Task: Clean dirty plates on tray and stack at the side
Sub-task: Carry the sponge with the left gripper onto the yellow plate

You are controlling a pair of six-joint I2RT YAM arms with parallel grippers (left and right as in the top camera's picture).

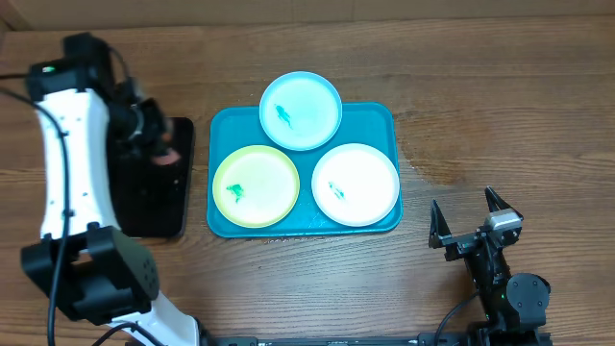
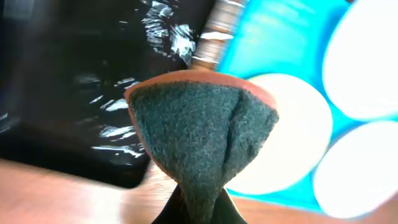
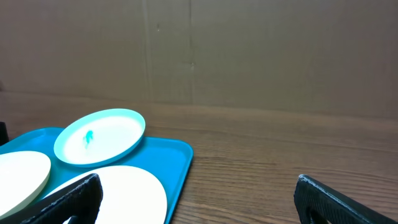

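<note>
My left gripper pinches a sponge, its pad folded outward, above the black tray. My right gripper rests spread and empty, well apart. Three plates lie on the tray, each smeared green. I'd take the yellow-green plate first, as it is nearest. I'd land the pad flat on the smear and press lightly so nothing skids.

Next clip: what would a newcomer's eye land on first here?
The teal tray mid-table, holding a pale blue plate, a yellow-green plate and a white plate, each smeared green. Then the left gripper pinching a dark sponge over the black tray at left; the right gripper sits open at lower right.
</note>
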